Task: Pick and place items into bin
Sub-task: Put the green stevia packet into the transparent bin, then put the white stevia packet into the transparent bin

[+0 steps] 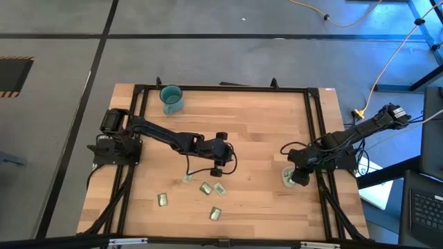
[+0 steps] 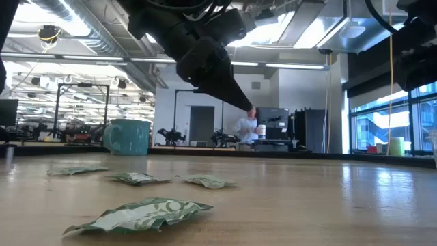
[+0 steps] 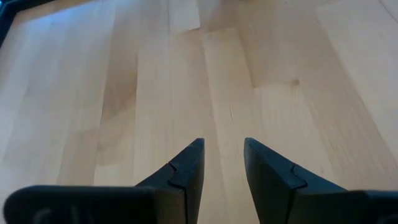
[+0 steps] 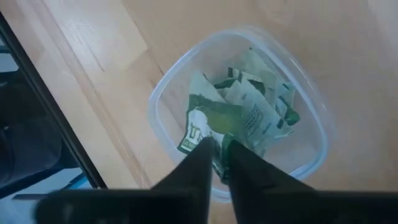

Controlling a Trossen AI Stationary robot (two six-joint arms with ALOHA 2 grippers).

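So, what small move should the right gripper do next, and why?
Probably open a little wider and lift straight up. The right gripper hangs over the clear bin with a green packet between its narrowly parted fingertips, above the packets already inside. The packet seems not fully released yet, so letting go comes first.

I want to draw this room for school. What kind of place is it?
Probably a robotics lab or workshop. Two dark robot arms work at a wooden table sorting green packets, with the right gripper over a clear bin. Behind the table there are long benches, monitors and bare ceiling pipes.
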